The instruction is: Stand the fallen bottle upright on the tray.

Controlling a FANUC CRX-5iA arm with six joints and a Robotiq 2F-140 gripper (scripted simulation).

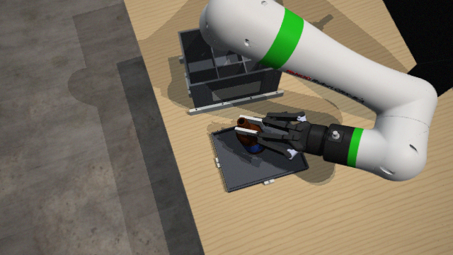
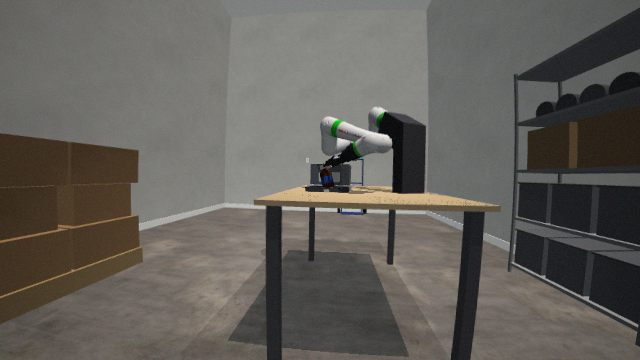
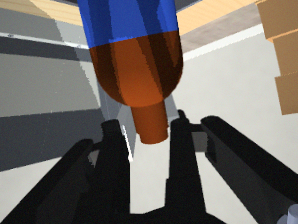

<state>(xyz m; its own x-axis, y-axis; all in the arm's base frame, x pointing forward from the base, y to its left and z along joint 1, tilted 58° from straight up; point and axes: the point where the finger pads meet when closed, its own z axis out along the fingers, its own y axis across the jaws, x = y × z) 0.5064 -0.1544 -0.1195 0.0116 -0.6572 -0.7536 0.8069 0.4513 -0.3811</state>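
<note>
The brown bottle (image 1: pixel 248 140) (image 2: pixel 326 178) (image 3: pixel 137 70) with a blue label is over the tray, neck up and somewhat tilted. Its base is at or just above the tray floor; contact cannot be told. My gripper (image 1: pixel 248 125) (image 2: pixel 325 166) (image 3: pixel 149 110) is shut on the bottle's neck, reaching in from the right in the top view. The dark tray (image 1: pixel 241 173) (image 2: pixel 312 189) lies flat on the table. In the wrist view the bottle's base is out of frame.
A grey divided crate (image 1: pixel 203 97) (image 2: pixel 346 175) stands level behind the tray in the top view, with the arm's elbow above its right part. The table's edge runs left of both. A tall black block (image 2: pixel 410 155) stands by the arm.
</note>
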